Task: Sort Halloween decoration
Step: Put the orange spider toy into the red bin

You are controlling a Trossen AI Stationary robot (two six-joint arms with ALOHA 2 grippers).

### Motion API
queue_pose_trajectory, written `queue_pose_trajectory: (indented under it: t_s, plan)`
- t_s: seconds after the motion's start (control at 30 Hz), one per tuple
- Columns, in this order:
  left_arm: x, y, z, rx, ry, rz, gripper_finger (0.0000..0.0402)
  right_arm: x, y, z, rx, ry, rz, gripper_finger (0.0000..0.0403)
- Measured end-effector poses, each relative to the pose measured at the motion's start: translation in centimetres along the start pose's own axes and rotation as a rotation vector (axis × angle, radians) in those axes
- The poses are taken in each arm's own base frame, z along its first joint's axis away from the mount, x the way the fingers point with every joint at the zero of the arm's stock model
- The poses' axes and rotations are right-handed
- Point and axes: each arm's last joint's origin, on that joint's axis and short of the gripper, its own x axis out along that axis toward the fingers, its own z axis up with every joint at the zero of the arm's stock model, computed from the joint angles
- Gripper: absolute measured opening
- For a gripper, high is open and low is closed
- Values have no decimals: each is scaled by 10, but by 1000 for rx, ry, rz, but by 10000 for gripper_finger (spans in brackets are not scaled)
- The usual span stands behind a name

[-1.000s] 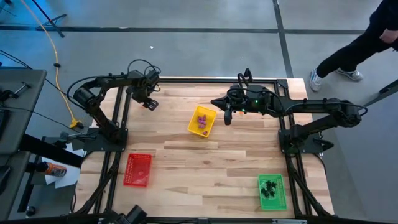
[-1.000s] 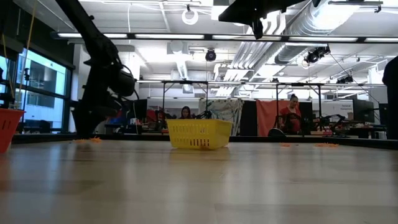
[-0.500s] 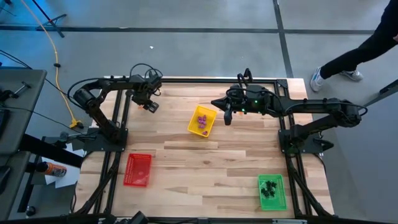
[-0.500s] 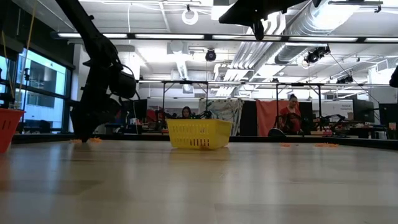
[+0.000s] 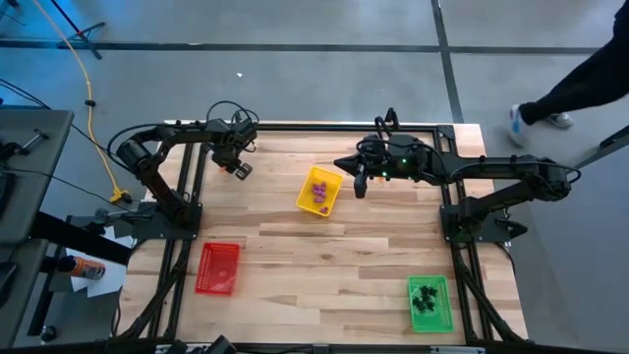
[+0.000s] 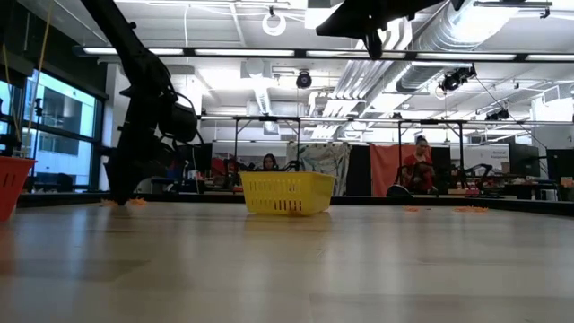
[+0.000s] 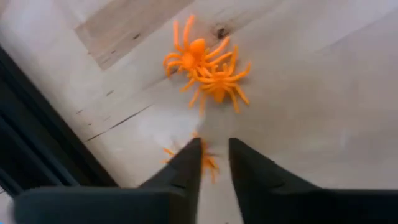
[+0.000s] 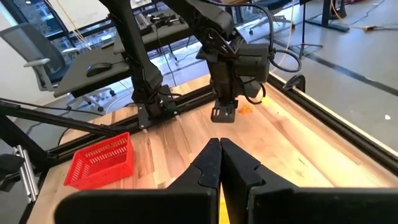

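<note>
Three orange spider trinkets lie on the wood at the table's far left. Two of them [image 7: 205,68] rest touching each other. My left gripper [image 7: 215,152] points down at the third spider [image 7: 209,163], with its fingers closed to a narrow gap on it; the same gripper shows in the high view [image 5: 239,169]. My right gripper [image 5: 359,187] hangs shut and holds nothing, above the table beside the yellow tray [image 5: 319,192], which holds purple trinkets. My left gripper comes from above, pointing steeply down, with the small orange spider's body [image 7: 208,160] between its two fingertips. Several legs stick out past the finger. The spider lies on the table; the fingers hide most of it.
A red tray [image 5: 218,267] sits near the left front and a green tray [image 5: 429,303] with black trinkets at the right front. The table's black frame rail [image 7: 37,143] runs close beside the spiders. A person walks past beyond the far right corner.
My left gripper has sunk a little toward the table at the far left. The person beyond the far right corner has walked on.
</note>
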Motion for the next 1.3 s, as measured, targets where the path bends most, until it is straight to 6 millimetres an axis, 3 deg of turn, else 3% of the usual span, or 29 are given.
queue_pose_trajectory:
  t_s: [0.13, 0.33, 0.43, 0.67, 0.93, 1.1, 1.3]
  plan:
    - [0, -1, 0, 9, 4, -16, 10, 0, 2, -2, -3, 20, 2, 0]
    - [-5, -1, -3, 35, 36, -91, 3, 0, 5, -4, -15, 32, 12, 0]
    - [-18, -1, -2, 51, 14, -167, 2, 0, 5, -4, -27, 32, 12, 0]
    - [-78, 12, -2, 46, -259, -264, 0, 0, 5, -4, -34, 26, 13, 0]
    - [-156, 22, -29, 58, -789, -574, 0, 0, 6, 0, -46, -14, 24, 0]
    - [-206, 12, -54, 205, -1153, -735, 0, -1, 10, 9, -99, -95, 93, 0]
    - [-246, -17, -84, 430, -1435, -876, 0, -3, 14, 17, -193, -187, 160, 0]
